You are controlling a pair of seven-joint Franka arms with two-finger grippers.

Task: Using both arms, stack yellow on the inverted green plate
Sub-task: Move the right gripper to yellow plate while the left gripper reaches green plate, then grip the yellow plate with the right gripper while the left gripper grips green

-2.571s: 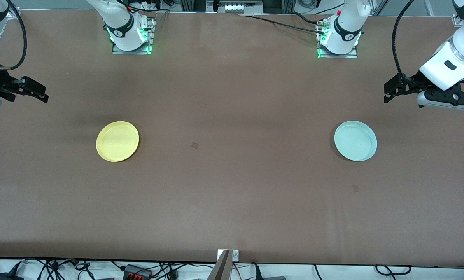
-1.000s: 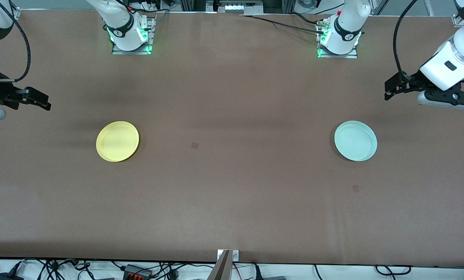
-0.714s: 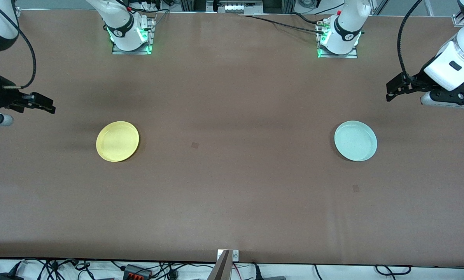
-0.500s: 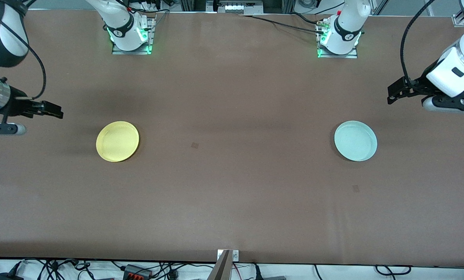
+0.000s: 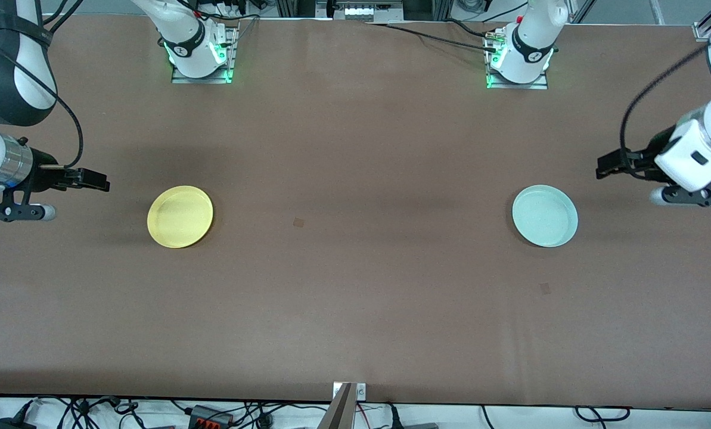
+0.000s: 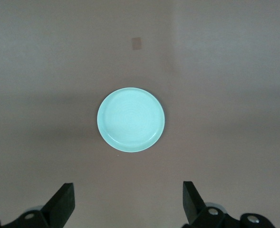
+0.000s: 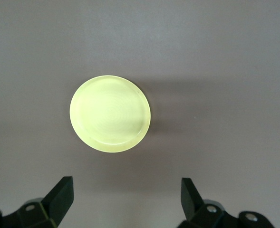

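The yellow plate lies hollow side up on the brown table toward the right arm's end, and it fills the middle of the right wrist view. My right gripper hangs open over bare table beside it, apart from its rim, with nothing between the fingers. The green plate lies hollow side up toward the left arm's end and shows whole in the left wrist view. My left gripper is open and empty over bare table beside that plate, clear of it.
The two arm bases stand along the table's edge by the robots. Small dark marks show on the brown cloth. Cables and a metal bracket lie along the edge nearest the camera.
Both grippers have come down toward their plates, the right toward the yellow one and the left toward the green one. Neither plate has moved.
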